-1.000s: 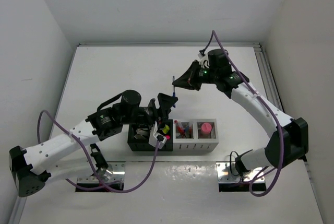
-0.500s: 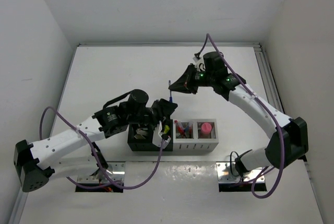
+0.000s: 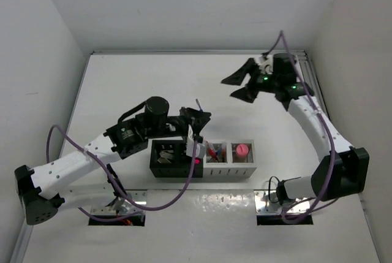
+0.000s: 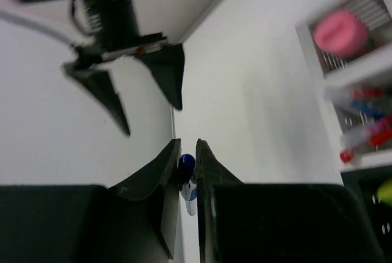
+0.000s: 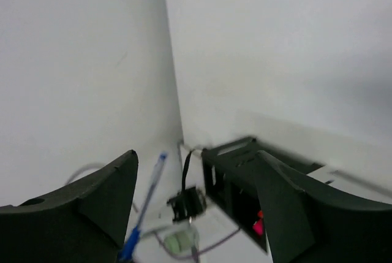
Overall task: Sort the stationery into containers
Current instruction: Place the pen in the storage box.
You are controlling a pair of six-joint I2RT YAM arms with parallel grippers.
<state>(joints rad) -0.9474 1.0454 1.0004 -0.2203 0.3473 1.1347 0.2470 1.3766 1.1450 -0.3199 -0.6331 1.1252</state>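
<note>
White tabletop (image 3: 135,85), walled on three sides, fills the overhead view: your left hand (image 3: 199,117) is clenched on a blue pen (image 3: 197,103) just behind the row of bins (image 3: 223,170), where red pens (image 3: 211,151) and a pink glue stick (image 3: 242,150) already sit, so it looks like the last item. Left wrist view shows that pen pinched between the fingers (image 4: 165,165), with open surface beyond the bins. Right wrist view has your right hand (image 5: 196,156) spread empty, well behind the bins near the far wall (image 3: 184,5).

pen (image 4: 187,166) behind bins (image 3: 212,170), right gripper (image 3: 237,87) farther back right
</note>
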